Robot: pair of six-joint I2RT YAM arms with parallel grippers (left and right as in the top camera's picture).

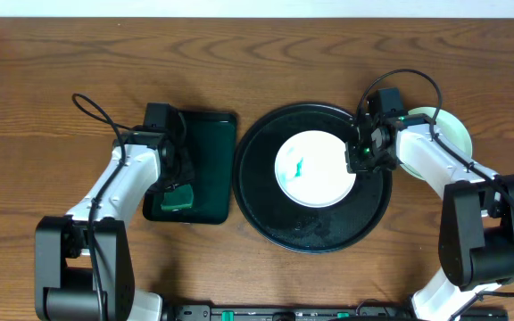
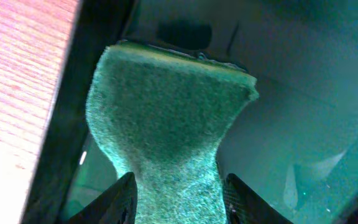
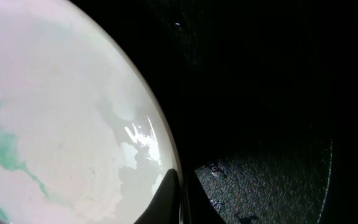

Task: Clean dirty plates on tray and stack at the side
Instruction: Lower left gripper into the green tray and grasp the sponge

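A white plate (image 1: 321,183) with a green smear left of centre lies in the round black tray (image 1: 310,235). My right gripper (image 1: 357,160) is shut on the plate's right rim. The right wrist view shows its two fingers pinched together at my right gripper (image 3: 180,200), one over the plate (image 3: 61,124) and one outside it above the tray floor (image 3: 260,180). My left gripper (image 1: 178,198) is part open, over a green sponge (image 2: 166,118) in the small green tray. The sponge is between the fingers of my left gripper (image 2: 178,200), not yet squeezed.
The rectangular dark green tray (image 1: 205,143) lies just left of the black tray. A pale mint-green plate (image 1: 451,130) rests on the wooden table at the right, partly hidden behind my right arm. Both arm bases stand at the near edge.
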